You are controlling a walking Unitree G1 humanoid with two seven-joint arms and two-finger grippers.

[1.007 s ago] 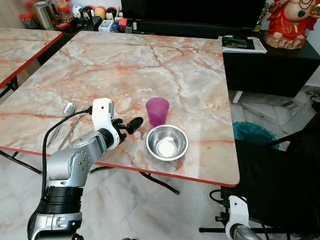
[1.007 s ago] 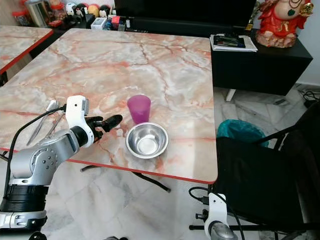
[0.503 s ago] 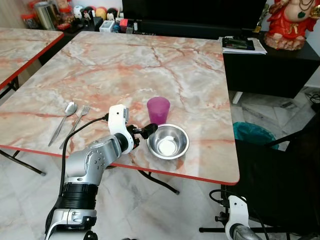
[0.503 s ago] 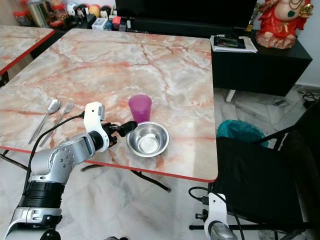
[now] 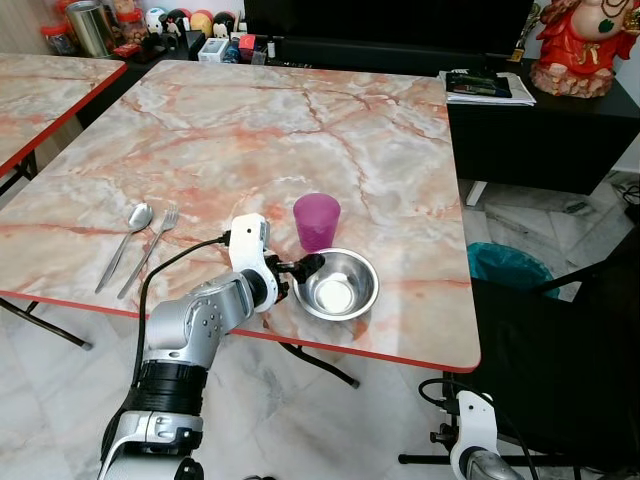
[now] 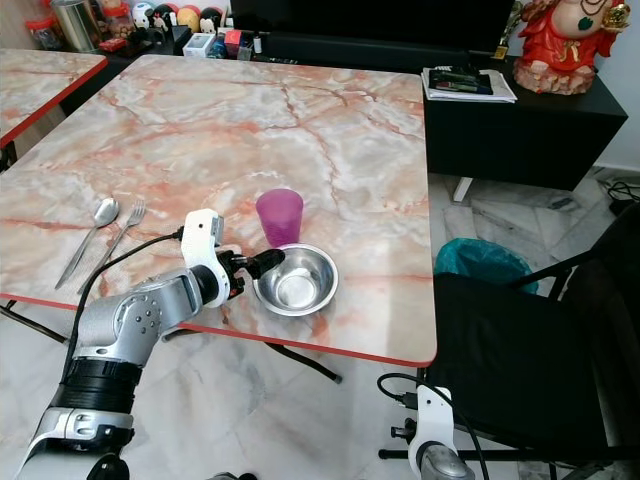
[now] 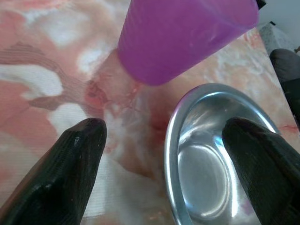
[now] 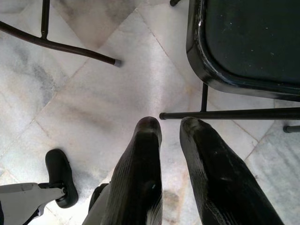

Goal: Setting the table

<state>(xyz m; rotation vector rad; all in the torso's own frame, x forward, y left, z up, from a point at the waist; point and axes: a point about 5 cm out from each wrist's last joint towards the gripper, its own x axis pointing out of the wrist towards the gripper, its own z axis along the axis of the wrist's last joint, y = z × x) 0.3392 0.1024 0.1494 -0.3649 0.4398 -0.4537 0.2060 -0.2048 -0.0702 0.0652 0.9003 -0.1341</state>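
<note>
A steel bowl (image 5: 335, 285) sits near the front edge of the marble table (image 5: 300, 130), with a purple cup (image 5: 316, 220) just behind it. My left gripper (image 5: 305, 265) is at the bowl's left rim. In the left wrist view my left gripper (image 7: 164, 125) is open and straddles the bowl's rim (image 7: 171, 150), one finger over the bowl and the other over the table; the purple cup (image 7: 183, 33) stands just beyond. A spoon (image 5: 128, 240) and a fork (image 5: 150, 250) lie side by side at the table's left. My right gripper (image 8: 169, 123) hangs idle over the floor, shut on nothing.
A second marble table (image 5: 40, 90) stands at the left. A black chair (image 5: 560, 360) and a teal bin (image 5: 505, 265) are at the right. Behind is a black cabinet (image 5: 530, 130) with papers (image 5: 485, 88) and a red figurine (image 5: 580, 45). Jars and small items (image 5: 150, 25) line the back.
My left gripper has moved right across the table's front, from near the cutlery to the bowl's rim. Bowl, cup, spoon and fork have stayed put.
</note>
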